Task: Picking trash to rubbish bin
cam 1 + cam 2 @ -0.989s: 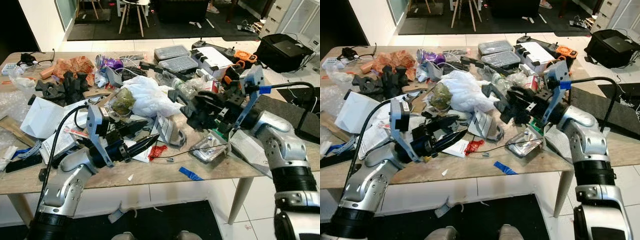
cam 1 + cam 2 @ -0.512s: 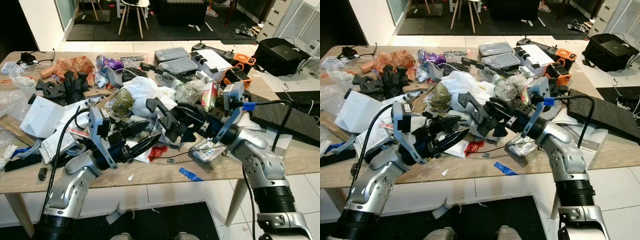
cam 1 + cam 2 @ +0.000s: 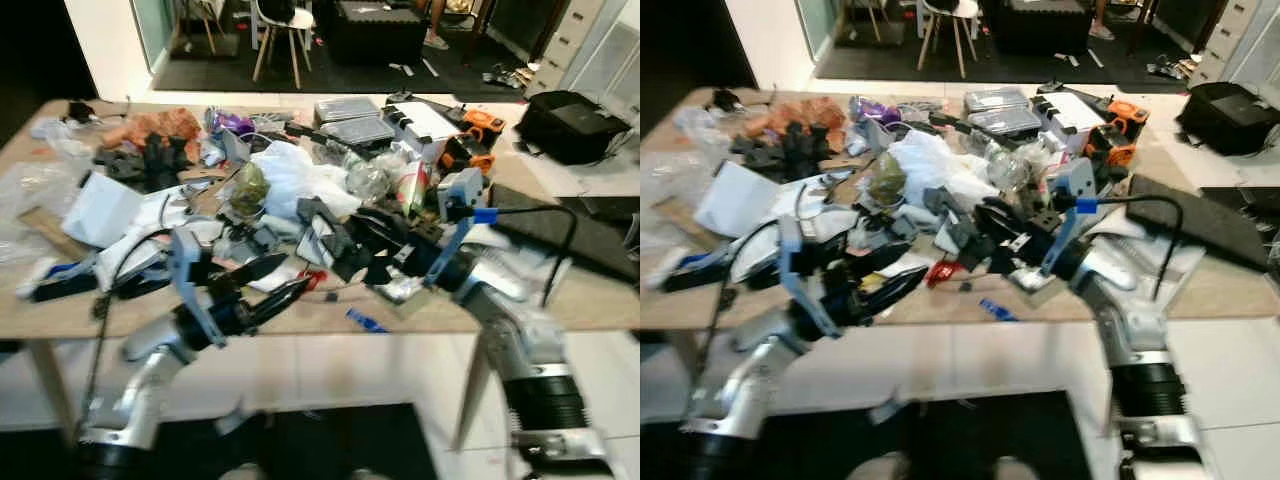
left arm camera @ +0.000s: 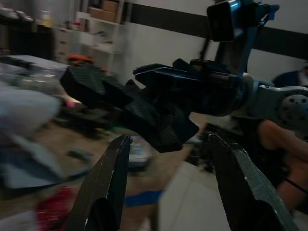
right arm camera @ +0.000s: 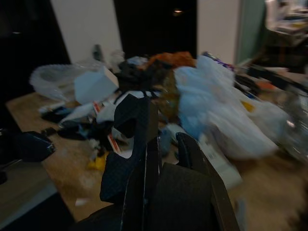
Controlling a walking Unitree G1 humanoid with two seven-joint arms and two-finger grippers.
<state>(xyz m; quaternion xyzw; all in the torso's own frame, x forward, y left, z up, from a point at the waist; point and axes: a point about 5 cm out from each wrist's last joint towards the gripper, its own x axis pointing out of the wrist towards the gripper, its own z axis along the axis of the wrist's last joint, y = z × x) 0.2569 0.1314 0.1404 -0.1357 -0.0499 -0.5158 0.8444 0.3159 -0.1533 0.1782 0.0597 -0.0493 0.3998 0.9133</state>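
Note:
My right gripper (image 3: 365, 255) is shut on a jagged black foam piece (image 3: 318, 222), held just above the cluttered wooden table (image 3: 420, 315) near its front edge. The right wrist view has the same piece (image 5: 137, 130) clamped between the fingers (image 5: 195, 156). My left gripper (image 3: 283, 281) hovers open at the front edge, pointing at that piece, its fingers (image 4: 108, 178) spread with nothing between them. A red wrapper (image 3: 943, 270) and a blue scrap (image 3: 362, 320) lie on the table between the grippers.
A white plastic bag (image 3: 300, 175), a white box (image 3: 100, 210), black foam shapes (image 3: 150, 160), trays and an orange tool (image 3: 475, 120) crowd the table. A black bag (image 3: 570, 125) sits on the floor at the right. Chairs (image 3: 280, 30) stand beyond.
The whole picture has shifted and blurred, so the camera moved. My right gripper has swung left toward the left gripper with the black piece. The left gripper stays open.

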